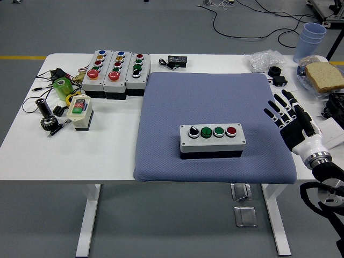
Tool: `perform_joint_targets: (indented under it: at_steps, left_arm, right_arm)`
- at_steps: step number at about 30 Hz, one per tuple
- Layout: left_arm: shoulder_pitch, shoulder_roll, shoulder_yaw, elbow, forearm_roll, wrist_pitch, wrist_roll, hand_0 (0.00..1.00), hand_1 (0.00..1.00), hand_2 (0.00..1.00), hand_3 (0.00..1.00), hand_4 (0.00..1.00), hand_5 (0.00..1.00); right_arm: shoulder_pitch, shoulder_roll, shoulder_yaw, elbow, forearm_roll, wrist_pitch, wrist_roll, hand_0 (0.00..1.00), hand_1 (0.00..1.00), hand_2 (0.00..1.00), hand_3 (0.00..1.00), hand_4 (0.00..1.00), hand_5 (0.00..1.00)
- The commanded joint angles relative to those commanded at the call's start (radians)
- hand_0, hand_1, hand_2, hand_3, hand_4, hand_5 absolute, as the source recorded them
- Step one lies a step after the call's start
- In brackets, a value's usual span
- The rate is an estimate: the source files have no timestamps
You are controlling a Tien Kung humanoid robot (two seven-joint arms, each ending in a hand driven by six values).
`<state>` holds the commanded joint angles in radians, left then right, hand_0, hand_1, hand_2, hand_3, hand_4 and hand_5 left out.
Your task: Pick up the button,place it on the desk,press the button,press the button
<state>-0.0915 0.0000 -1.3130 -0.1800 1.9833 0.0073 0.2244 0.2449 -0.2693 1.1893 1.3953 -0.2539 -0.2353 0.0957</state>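
Centre frame, the four-button control box (212, 139) sits flat on the blue-grey mat (161, 107), a black selector knob, two green buttons and a red one in a row along its pale lid. At right of frame the right hand (288, 119) hovers over the mat's right edge, fingers spread and holding nothing, well apart from the box. The left arm is out of view.

The box looks like rigid moulded plastic: stiff, probably light to moderate in weight, smooth-sided and a little slippery. The safest hold, I'd judge, is across the short sides or the long dark base, with fingers kept off the button caps.

Upper left of frame, three more button boxes (115, 73) stand side by side. No brand or writing is readable anywhere; the labels are too small.
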Motion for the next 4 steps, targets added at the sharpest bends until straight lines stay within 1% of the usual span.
perform_joint_targets:
  at_steps: [4]
  left_arm:
    - [-0.003, 0.000, 0.002, 0.000, -0.003, 0.001, -0.001, 0.655, 0.641, 0.663, 0.559, 0.333, 0.849]
  right_arm:
    - [0.001, -0.001, 0.003, 0.000, 0.003, -0.003, 0.002, 0.719, 0.673, 0.708, 0.667, 0.675, 0.302]
